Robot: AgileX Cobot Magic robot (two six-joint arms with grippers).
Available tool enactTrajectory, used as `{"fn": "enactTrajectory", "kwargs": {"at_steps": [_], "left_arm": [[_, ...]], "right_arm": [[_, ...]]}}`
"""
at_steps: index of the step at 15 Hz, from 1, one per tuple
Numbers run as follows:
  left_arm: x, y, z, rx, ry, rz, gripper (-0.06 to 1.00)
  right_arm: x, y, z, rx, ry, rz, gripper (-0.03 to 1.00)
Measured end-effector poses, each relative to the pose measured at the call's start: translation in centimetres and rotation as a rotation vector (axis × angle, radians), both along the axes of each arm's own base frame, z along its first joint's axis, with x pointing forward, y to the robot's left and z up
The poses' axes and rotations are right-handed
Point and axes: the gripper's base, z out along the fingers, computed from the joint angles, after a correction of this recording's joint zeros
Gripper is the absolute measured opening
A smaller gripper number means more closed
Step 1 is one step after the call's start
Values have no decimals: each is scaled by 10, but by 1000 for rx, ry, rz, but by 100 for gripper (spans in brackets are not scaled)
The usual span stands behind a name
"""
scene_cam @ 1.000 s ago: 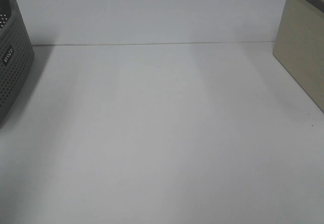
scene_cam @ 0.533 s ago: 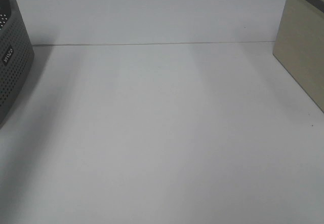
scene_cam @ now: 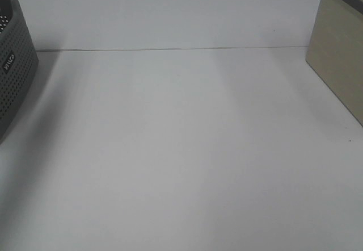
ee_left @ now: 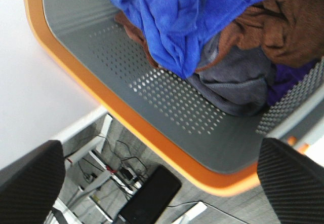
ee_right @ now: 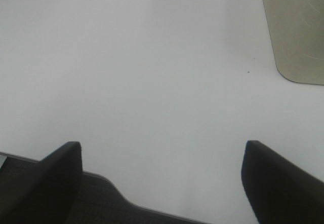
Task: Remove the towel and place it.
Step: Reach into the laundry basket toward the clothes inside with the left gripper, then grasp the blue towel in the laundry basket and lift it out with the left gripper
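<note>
The royal-blue towel lies crumpled in the grey basket, on top of a brown cloth and a grey cloth. My left gripper is open above the basket's orange rim, apart from the towel. The basket's side shows at the far left of the exterior high view; the towel is hidden there. My right gripper is open and empty above the bare white table. Neither gripper shows in the exterior high view.
A beige box stands at the right edge of the white table; it also shows in the right wrist view. Below the basket rim, floor, cables and a black device are visible.
</note>
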Motion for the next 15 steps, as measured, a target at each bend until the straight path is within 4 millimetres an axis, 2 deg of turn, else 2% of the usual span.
{"fn": "enactTrajectory", "kwargs": {"at_steps": [1,3,4,6,10,15], "left_arm": [[19,1,-20,17,43,-34,98],[39,3,-44,52,79,-65,98],[44,3,-49,59,83,-73,98],[61,12,-79,63,128,-76,98],[76,45,-124,31,214,-31,98],[103,45,-166,31,176,-149,97]], "right_arm": [[0,0,0,0,0,0,83],[0,0,0,0,0,0,83],[0,0,0,0,0,0,83],[0,0,0,0,0,0,83],[0,0,0,0,0,0,83],[0,0,0,0,0,0,83]]}}
